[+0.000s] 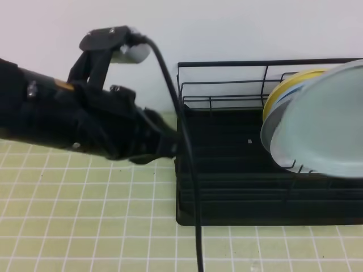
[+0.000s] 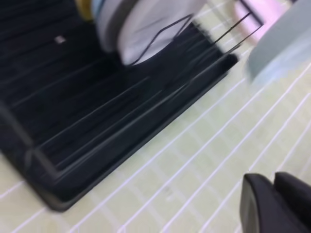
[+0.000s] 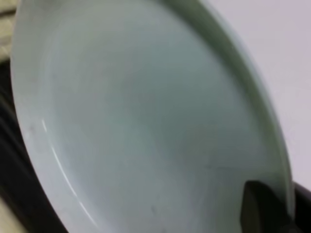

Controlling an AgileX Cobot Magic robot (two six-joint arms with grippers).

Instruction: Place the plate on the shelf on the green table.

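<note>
The right gripper (image 3: 272,208) is clamping the plate (image 1: 323,122) by its rim, holding it tilted at right of frame over the shelf (image 1: 227,170) on the green table (image 1: 85,226), so seating it between dividers is remaining, I judge.

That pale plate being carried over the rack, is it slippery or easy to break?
Probably both. The plate looks glossy, so the right gripper pinching only its rim may slip. It seems rigid, likely ceramic, so knocking the rack wires could chip it. Tilted on edge, it may roll.
</note>
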